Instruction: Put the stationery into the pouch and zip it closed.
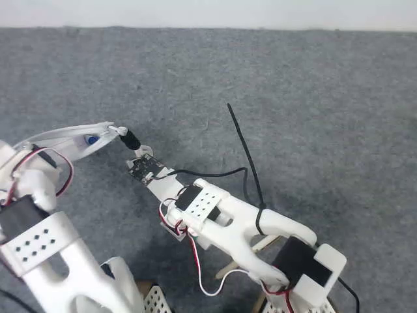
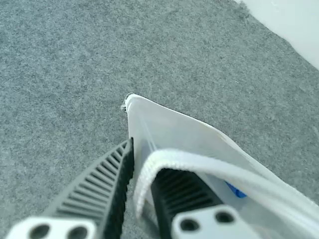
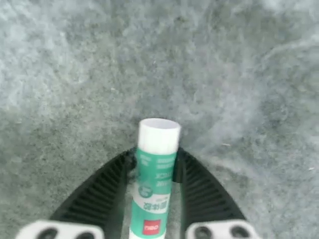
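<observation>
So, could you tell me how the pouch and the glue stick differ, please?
The pouch is a flat, translucent white bag; the glue stick is a rigid, green-labelled cylinder. The left gripper pinches the pouch by its edge; the right gripper clasps the glue stick's body. Both are gripped.

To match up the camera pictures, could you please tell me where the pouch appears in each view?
High view: pouch at the left edge, halfway up.
Left wrist view: pouch from centre to lower right, clamped in the left pincer.
Right wrist view: glue stick in the right pincer instead.
Shared landmark: grey carpet.
</observation>
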